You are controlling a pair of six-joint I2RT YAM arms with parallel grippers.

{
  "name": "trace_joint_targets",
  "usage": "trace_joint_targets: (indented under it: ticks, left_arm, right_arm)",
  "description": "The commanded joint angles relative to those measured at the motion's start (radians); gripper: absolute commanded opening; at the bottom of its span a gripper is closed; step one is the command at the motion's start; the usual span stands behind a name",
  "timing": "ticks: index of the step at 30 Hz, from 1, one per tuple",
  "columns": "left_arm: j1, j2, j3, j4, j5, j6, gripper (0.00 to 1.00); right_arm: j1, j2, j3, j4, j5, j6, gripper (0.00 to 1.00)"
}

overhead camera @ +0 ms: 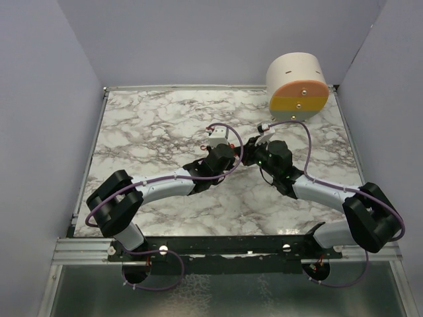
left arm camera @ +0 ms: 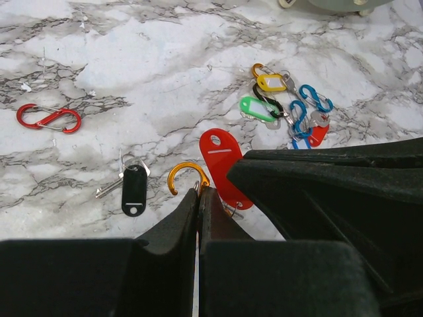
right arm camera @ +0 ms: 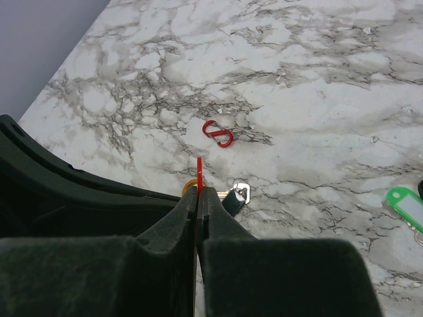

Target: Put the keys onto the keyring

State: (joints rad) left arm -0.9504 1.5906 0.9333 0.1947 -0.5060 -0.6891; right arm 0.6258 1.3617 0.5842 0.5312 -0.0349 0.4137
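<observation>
Plastic may slip: our right claw clamps the light red key by its head, left claw the stiff orange ring.

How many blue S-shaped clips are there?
2 blue clips, both far right in the left wrist view: one outermost, the other beside the green tag. Others may be hidden.
</observation>
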Motion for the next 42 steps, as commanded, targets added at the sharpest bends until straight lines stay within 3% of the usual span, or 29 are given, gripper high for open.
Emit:
trace_joint_targets:
  ticks: [1,34,38,42]
  left_arm:
    - [-0.001,-0.022,0.012,0.031,-0.034,0.006,0.0]
    - [0.028,-0.049,-0.022,0.045,-0.055,-0.012,0.0]
    - [0.038,-0.053,-0.028,0.044,-0.048,-0.022,0.16]
    - [0.05,-0.059,-0.038,0.047,-0.04,-0.03,0.26]
  right_arm:
    - [0.006,-0.025,0.011,0.0,-0.022,-0.014,0.01]
    - [0.006,-0.055,0.003,-0.017,-0.006,-0.02,0.01]
    - [0.006,-0.062,0.0,-0.022,0.002,-0.022,0.01]
    - [0.006,-0.069,0.0,-0.025,0.009,-0.024,0.01]
